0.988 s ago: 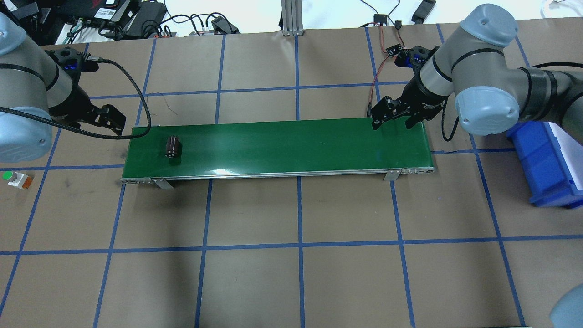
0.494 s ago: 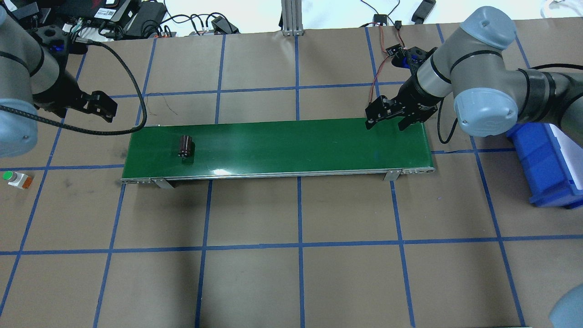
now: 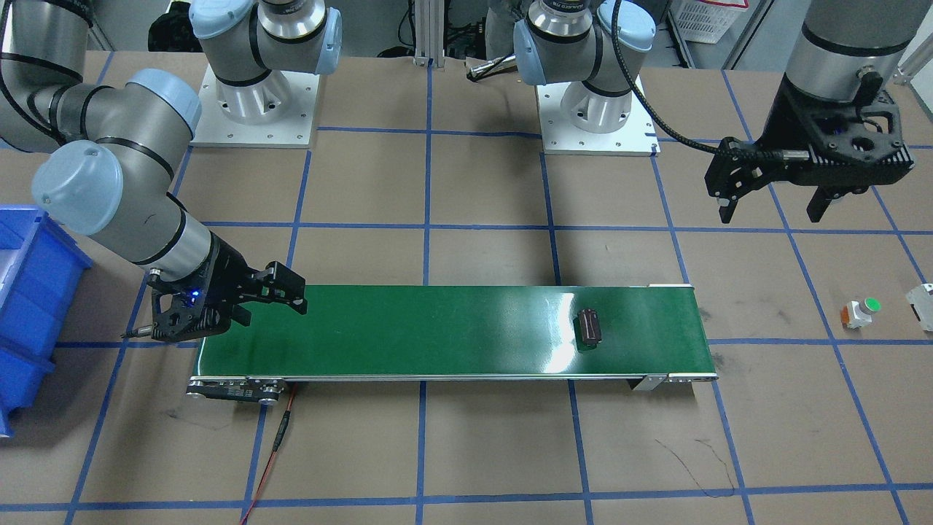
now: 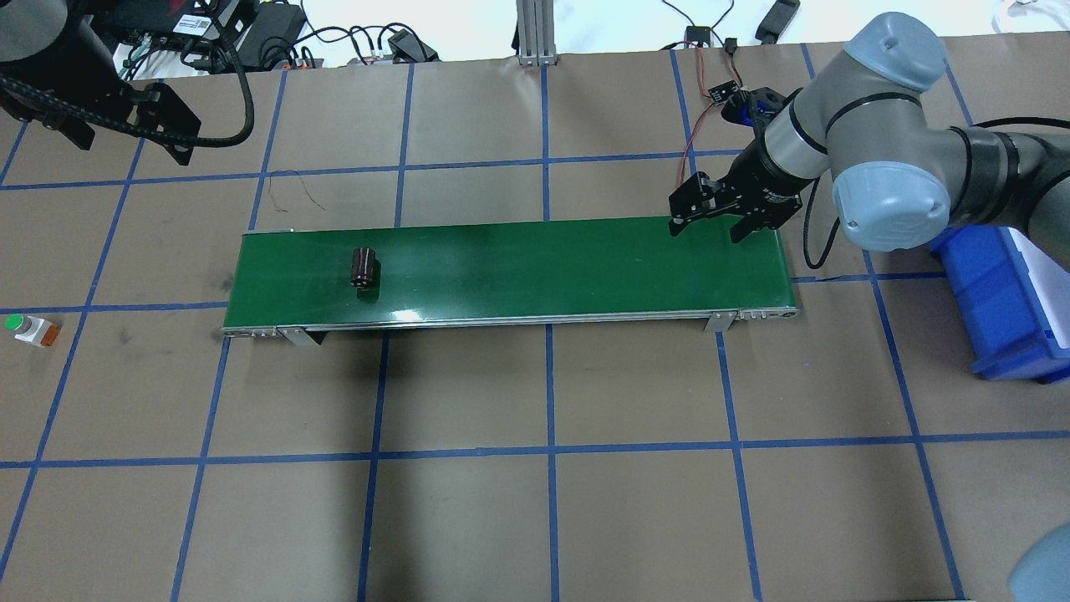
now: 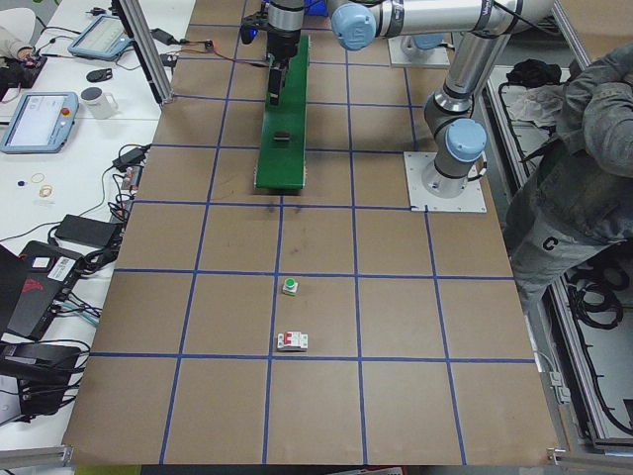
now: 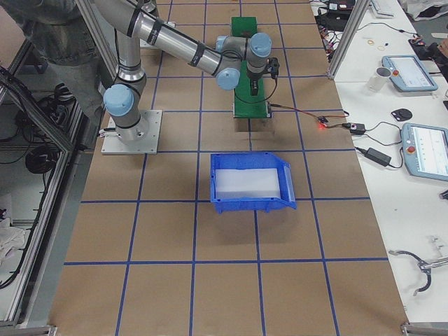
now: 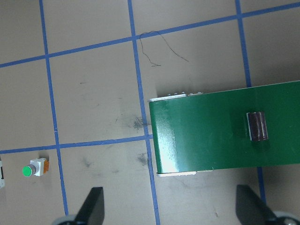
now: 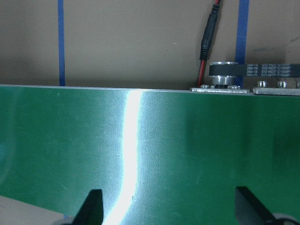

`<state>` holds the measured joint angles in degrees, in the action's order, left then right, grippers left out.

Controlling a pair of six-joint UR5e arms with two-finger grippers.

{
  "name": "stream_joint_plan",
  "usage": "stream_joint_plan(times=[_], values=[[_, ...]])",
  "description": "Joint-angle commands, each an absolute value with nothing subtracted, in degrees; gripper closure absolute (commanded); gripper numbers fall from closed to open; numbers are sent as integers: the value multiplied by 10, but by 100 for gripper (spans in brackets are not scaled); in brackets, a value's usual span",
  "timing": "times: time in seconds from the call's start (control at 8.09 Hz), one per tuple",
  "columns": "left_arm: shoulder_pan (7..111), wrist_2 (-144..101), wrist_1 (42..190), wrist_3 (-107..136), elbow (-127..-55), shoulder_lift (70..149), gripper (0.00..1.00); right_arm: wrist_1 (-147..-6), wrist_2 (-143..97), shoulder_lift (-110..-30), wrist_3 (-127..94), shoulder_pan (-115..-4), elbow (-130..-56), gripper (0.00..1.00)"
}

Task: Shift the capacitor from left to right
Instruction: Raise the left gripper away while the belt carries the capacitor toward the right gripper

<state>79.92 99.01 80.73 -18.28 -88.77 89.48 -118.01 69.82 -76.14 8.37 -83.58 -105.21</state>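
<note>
Brown-papered worktop (image 4: 535, 502), blue tape grid, green belt (image 4: 543, 267) across middle. Capacitor (image 4: 364, 268) on its side on belt, toward left edge. Left gripper (image 3: 770, 215) near far-left corner, right gripper (image 4: 705, 232) over belt toward right edge: both spread wide, empty. Likely light, rigid, roll-prone; pinch across round flanks.
</note>
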Motion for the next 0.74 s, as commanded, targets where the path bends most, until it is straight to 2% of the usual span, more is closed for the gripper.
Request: stream_joint_plan(times=[0.0, 0.37, 0.62], values=[[848, 991, 855, -171, -867, 901, 0, -1178, 705, -755, 75, -836, -1052, 0], [855, 957, 860, -172, -882, 913, 0, -1177, 706, -755, 75, -835, -1051, 0], [860, 908, 849, -174, -922, 918, 0, -1176, 706, -755, 67, -835, -1051, 0]])
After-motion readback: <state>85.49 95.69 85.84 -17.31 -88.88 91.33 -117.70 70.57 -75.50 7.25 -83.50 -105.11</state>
